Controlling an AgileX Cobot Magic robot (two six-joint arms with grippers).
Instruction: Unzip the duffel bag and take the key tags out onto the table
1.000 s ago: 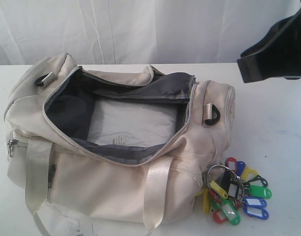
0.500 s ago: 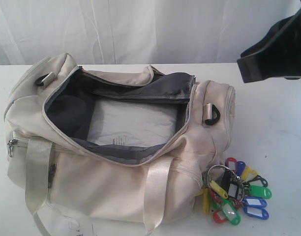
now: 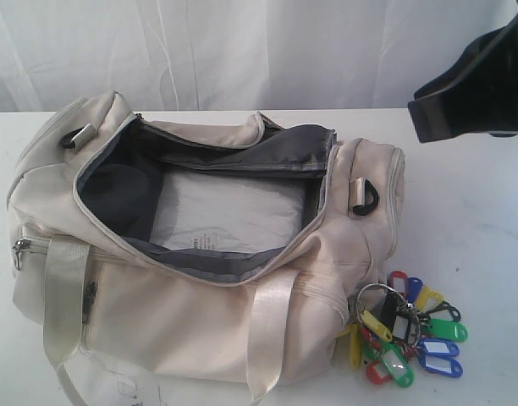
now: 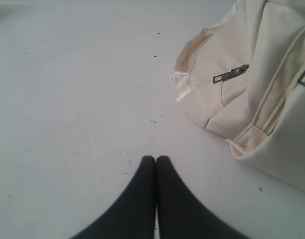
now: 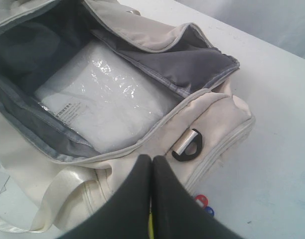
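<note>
White table spreads under my left claw and right claw, both pinched together, empty. Past the right gapes the soft duffel bag; the key tags lie beside its end, light, loose, probably best taken by their ring.

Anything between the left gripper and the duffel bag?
Nothing. In the left wrist view, only bare table lies between the shut left gripper and the duffel bag.

Duffel bag open, key tags out.
The cream bag lay unzipped on the white table, the coloured tags bunched just beside its end.
</note>
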